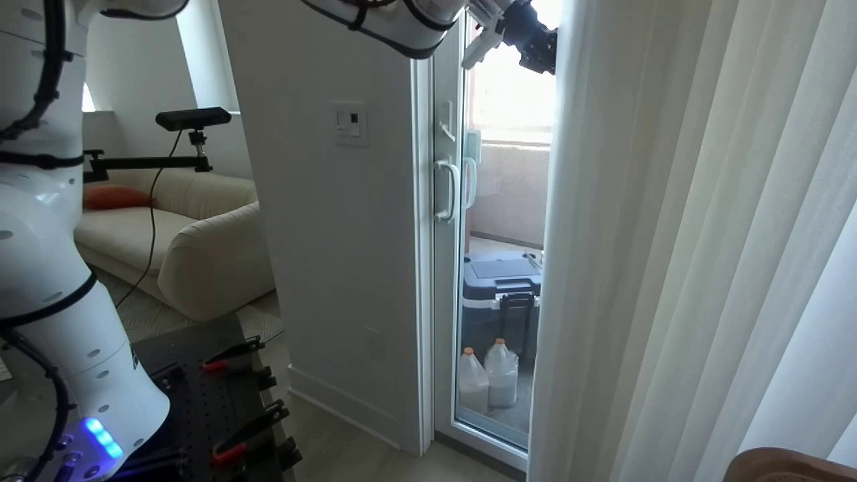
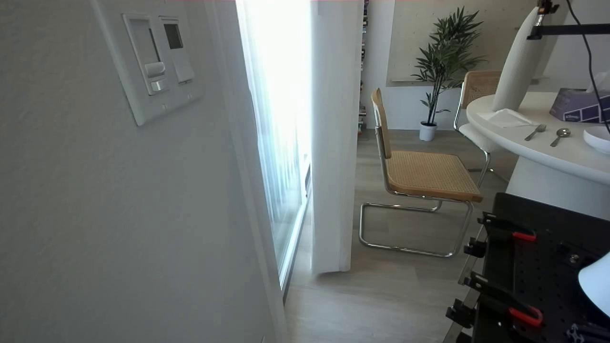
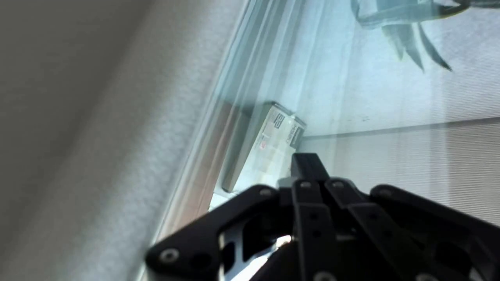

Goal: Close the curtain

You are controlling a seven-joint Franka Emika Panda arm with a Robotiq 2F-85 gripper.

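The curtain (image 1: pixel 643 254) is a tall sheer white pleated drape filling the right of an exterior view. It hangs as a narrow white strip (image 2: pixel 333 143) beside the glass in an exterior view. In the wrist view the curtain (image 3: pixel 105 156) is a soft grey-white band along the left. My gripper (image 1: pixel 546 57) is high up, in front of the glass, at the curtain's leading edge; its tips are hidden behind that edge. In the wrist view the gripper's fingers (image 3: pixel 309 166) are shut together with no fabric seen between them. The gripper is outside one exterior view.
A white-framed glass door with a handle (image 1: pixel 450 191) stands beside a wall (image 1: pixel 335 234). A cooler (image 1: pixel 502 274) and jugs (image 1: pixel 501 375) are behind the glass. A cane chair (image 2: pixel 429 174) and a round table (image 2: pixel 548 138) stand on the curtain's room side. A black workbench (image 2: pixel 548 267) carries the arm.
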